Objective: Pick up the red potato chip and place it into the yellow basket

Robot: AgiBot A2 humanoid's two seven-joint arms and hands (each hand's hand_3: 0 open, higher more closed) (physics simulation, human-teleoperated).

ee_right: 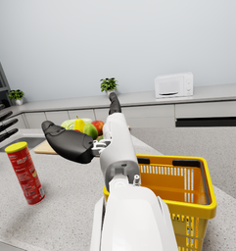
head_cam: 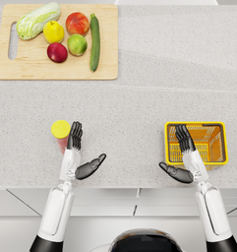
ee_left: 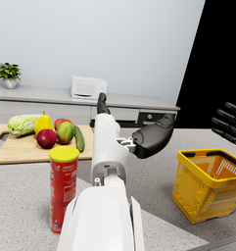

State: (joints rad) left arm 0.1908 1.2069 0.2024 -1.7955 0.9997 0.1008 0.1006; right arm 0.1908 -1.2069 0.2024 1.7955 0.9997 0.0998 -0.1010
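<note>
A red potato chip can with a yellow lid stands upright on the grey counter, also seen as a tall red can and a red can. My left hand is open right beside it, fingers extended along its side, thumb spread away; I cannot tell if they touch it. The left hand holds nothing. The yellow basket sits at the right and looks empty; the same basket and basket show in the wrist views. My right hand hovers open over its near-left corner.
A wooden cutting board at the far left carries a cabbage, a pear, apples, a mango and a cucumber. The counter's front edge runs just below my hands.
</note>
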